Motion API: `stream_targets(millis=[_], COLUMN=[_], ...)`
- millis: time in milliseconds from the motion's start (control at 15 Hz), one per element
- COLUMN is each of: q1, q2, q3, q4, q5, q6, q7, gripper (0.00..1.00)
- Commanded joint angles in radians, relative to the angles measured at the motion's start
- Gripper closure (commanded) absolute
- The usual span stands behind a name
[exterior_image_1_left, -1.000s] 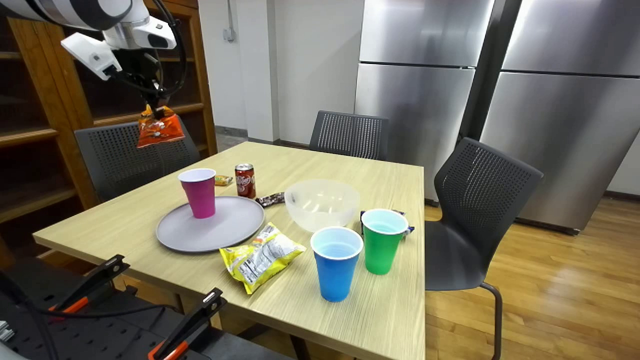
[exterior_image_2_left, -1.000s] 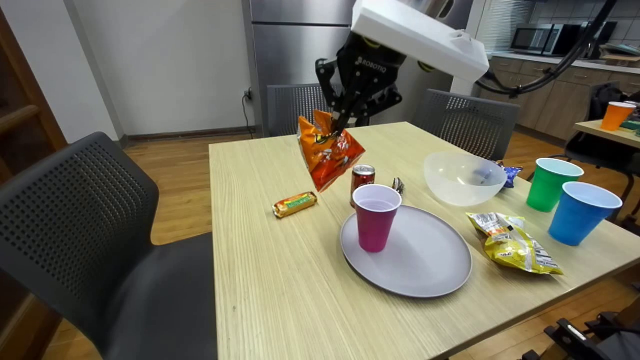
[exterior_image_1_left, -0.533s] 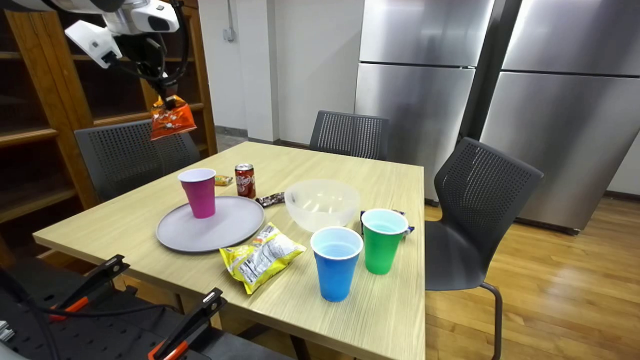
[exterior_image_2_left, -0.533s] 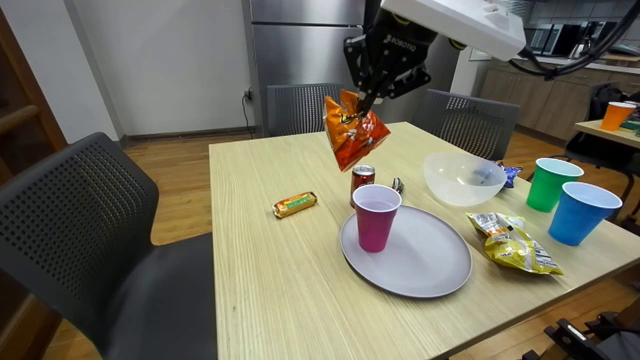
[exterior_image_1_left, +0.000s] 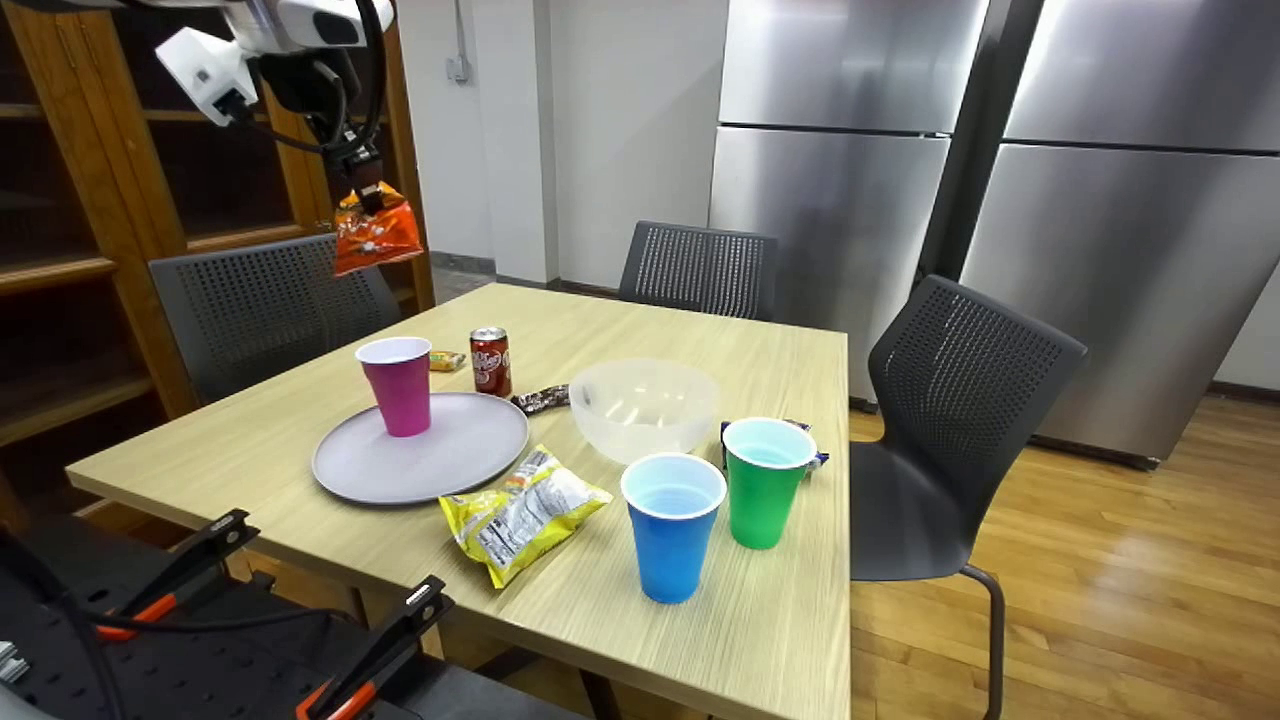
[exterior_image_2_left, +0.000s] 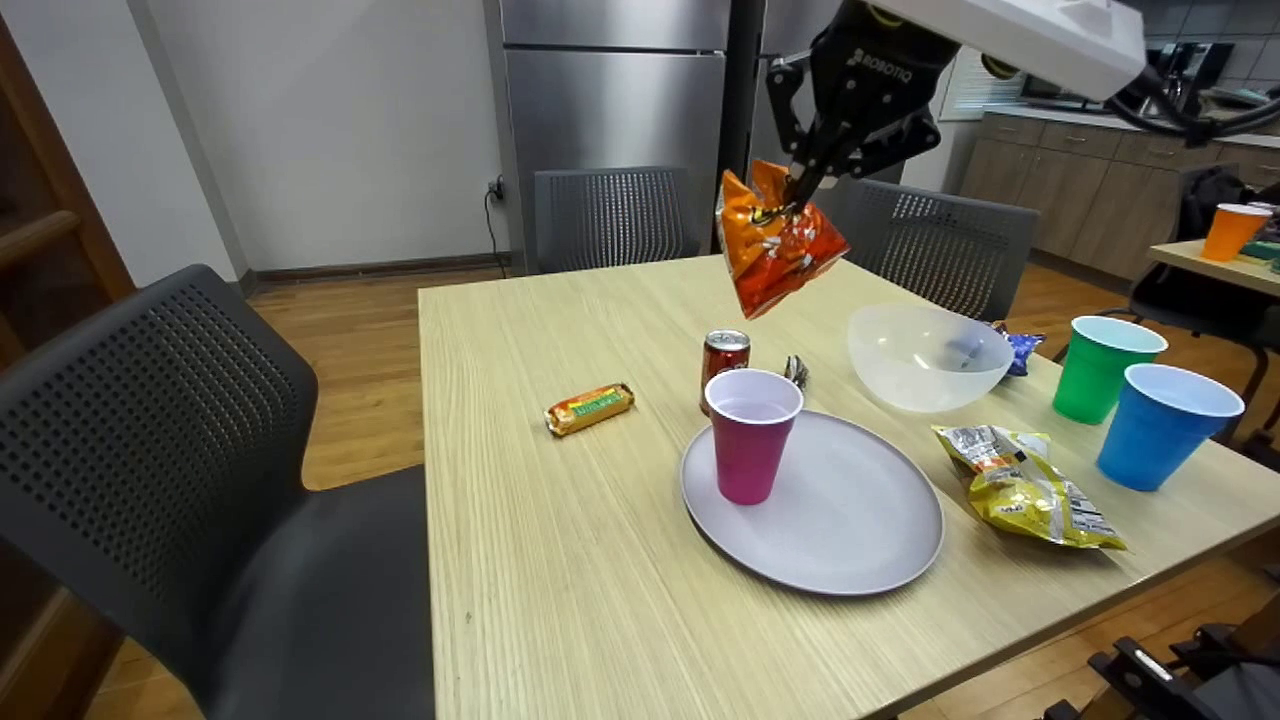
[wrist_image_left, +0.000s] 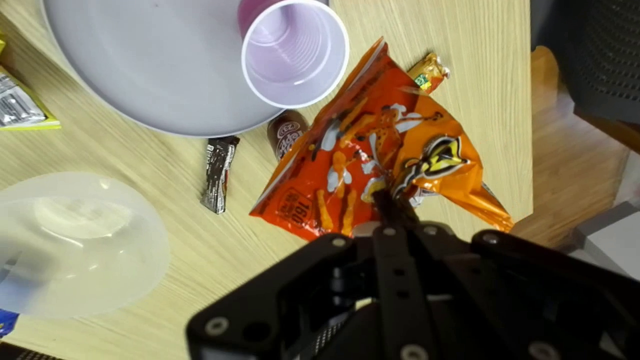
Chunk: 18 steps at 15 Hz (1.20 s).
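Fingers (wrist_image_left: 386, 206): pinched together — bag (wrist_image_left: 370, 150) caught between
Bag lies: twelve o'clock from the fingers, wrist view
Bowl (wrist_image_left: 145, 245): nine o'clock, same view — well apart

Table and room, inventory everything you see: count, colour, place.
table: one, beige, centre
plate: one, grey, on table
bowl: one, frosted white, on table
cups: four, magenta on plate, blue and green on table, orange in background
can: one, dark red, beside plate
wrapped bars: two, gold near can, dark near bowl
packet: one, blue, near bowl
snack bag: one, orange-red, above table
second bag: one, yellow, near plate
chairs: three, dark grey, around table
fridges: two, silver, background
glazed cabinet: one, brown, background
hand: one, black, gripping snack bag
arm: one, white, overhead
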Motion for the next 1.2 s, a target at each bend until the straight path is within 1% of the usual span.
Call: stream_targets(millis=[0,200,467,600,667,733,1133], q1=[-0.042,-0.081,-0.154,-0.179,-0.190,-0.218,-0.276], q2=[-0.076,-0.087,-0.089,-0.081,-0.075,-0.071,-0.008], q3=[-0.002,-0.003,0.012,0.004,-0.002,0.014,-0.045], q4=[-0.045,-0.044,-0.035,-0.027,-0.021,-0.014,0.058], q5=[-0.024,-0.036,-0.079,-0.091,-0.092,-0.068,-0.063], q6=[-0.035,-0.048,-0.063,-0.073,-0.076,-0.082,-0.133], q7=[0.033,0.041,0.083,0.089,0.084,0.059,-0.021], gripper=[1.00,1.00,1.00,1.00,1.00,1.00,1.00])
